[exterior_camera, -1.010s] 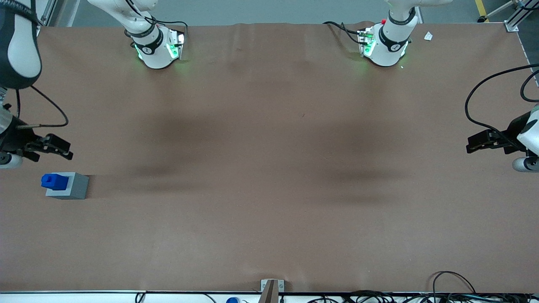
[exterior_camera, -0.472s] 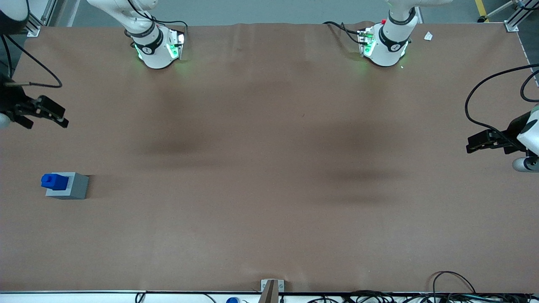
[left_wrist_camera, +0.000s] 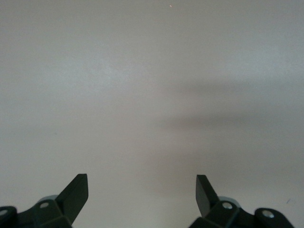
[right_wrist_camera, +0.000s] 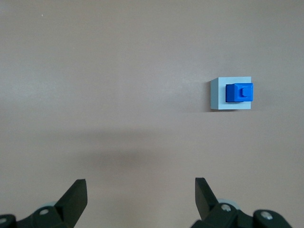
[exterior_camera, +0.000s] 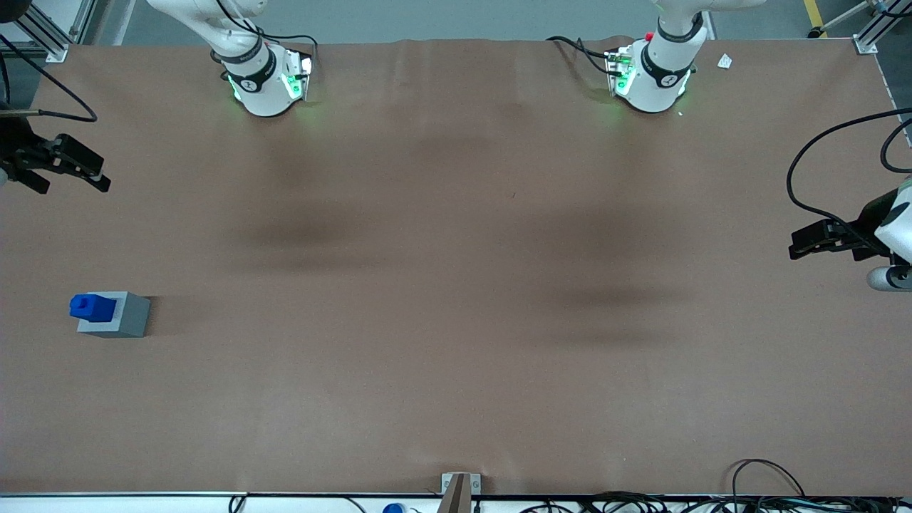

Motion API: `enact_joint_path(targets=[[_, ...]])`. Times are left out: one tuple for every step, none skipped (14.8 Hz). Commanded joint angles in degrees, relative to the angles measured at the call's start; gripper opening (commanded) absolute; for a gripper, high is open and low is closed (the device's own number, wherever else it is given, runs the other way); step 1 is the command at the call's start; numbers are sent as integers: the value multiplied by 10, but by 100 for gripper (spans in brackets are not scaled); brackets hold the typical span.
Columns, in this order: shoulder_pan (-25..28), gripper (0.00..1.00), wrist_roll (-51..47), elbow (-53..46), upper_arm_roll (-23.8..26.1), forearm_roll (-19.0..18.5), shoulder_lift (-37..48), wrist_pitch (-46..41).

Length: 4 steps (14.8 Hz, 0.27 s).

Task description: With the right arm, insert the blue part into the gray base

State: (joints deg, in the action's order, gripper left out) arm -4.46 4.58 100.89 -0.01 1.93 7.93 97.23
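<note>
the blue part [exterior_camera: 92,306] sits in the top of the gray base [exterior_camera: 117,315], stub up, at the working arm's end of the tabletop [exterior_camera: 456,285] and nearer the front cam than the arm. in the wrist view the blue part [right_wrist_camera: 239,92] sits off-centre on the gray base [right_wrist_camera: 230,94], toward one edge of its top face, not in the middle. can't tell from here whether it's fully seated or just perched in the recess, so check that before you call it done.

your pincer [exterior_camera: 68,165] on the right arm is well apart from both pieces, up off the tabletop & farther from the front cam than they are. it's released: fingers [right_wrist_camera: 76,194] spread wide w/ nothing between them.

handling, my read: both look like rigid plastic, light, smooth-faced. the blue part shouldn't deform or break under a firm pinch but could slip or twist if you catch it on a corner. the base looks light enough to slide or tip if you push sideways, so keep any force straight down.

if you need to reseat it, take the blue part across two flat parallel sides of its main body, not the small stub, which gives little surface. come in from above, squared to the block, pinch low on the body but clear of the base rim, then press vertically.
</note>
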Motion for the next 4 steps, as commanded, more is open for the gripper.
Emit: enact_joint_path(targets=[[11,100,-36,-18,-1,-5,4,-11],[12,100,-47,-19,-1,-4,4,-11],[15,100,-55,-21,-1,-5,4,-11],[23,100,-60,-29,-1,-8,4,-19]])
